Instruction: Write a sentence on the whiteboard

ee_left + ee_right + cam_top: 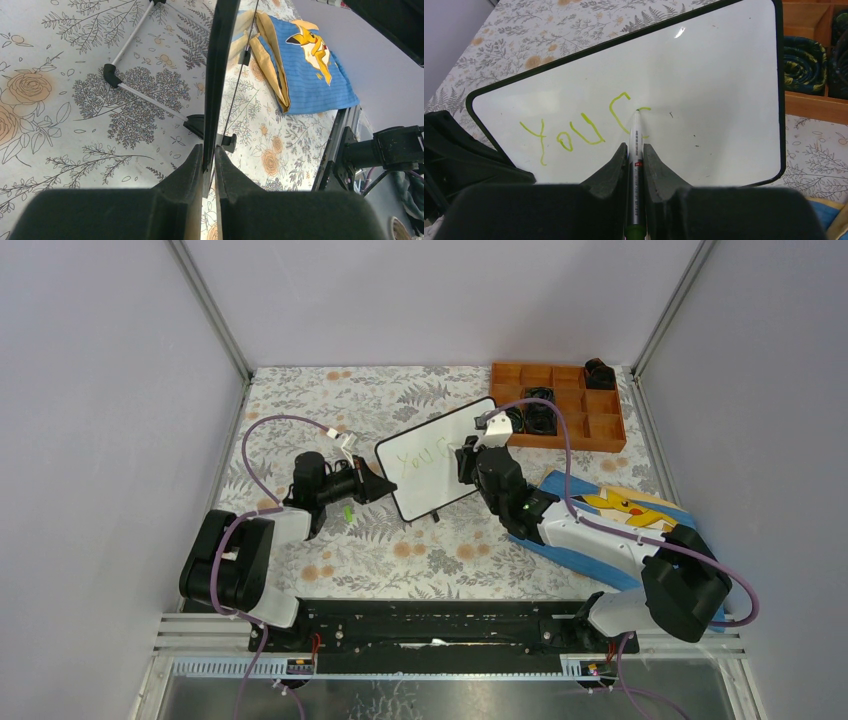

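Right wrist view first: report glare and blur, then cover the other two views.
Right wrist: one small glare spot near the top edge of the whiteboard, green lettering sharp, the right gripper close and blurred. Left wrist: board seen edge-on, its glossy face mirroring the blue cloth. Top external: even light, lettering faint.

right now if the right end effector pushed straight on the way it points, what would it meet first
The whiteboard: the marker in the right end effector points at its face, tip seemingly touching beside the green letters.
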Controlling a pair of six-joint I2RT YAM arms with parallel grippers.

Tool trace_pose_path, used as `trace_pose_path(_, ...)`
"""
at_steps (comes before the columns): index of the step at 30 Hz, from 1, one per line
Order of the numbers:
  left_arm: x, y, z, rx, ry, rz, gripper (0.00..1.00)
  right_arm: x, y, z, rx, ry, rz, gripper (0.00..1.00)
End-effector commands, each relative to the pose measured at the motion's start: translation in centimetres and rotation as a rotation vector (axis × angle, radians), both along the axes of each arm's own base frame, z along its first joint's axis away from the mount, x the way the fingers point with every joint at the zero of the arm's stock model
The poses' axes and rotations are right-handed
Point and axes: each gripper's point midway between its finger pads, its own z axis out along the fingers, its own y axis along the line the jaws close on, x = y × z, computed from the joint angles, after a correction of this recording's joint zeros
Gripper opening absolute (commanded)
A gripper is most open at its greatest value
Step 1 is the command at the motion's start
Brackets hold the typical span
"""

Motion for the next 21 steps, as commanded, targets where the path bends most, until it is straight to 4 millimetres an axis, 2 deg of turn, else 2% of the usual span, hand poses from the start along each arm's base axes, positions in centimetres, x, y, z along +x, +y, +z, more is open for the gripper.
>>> trace_pose_path(1, 0.2, 0.6, -1.5, 0.049, 0.037, 0.04, 0.0, 0.5, 1.0, 1.7, 0.043, -0.025, 0.031, 0.0)
trace_pose_path(10, 0.3, 0.6, -1.6, 0.052, 0.039, 0.042, 0.0, -0.3, -0.3, -0.4, 0.004, 0.023, 0.009, 0.0)
trace_pose_path(21, 0.2, 0.6, -1.5, 0.056, 0.035, 0.038, 0.0, -0.1, -1.9, -0.6, -0.033, 0.028, -0.066, 0.0)
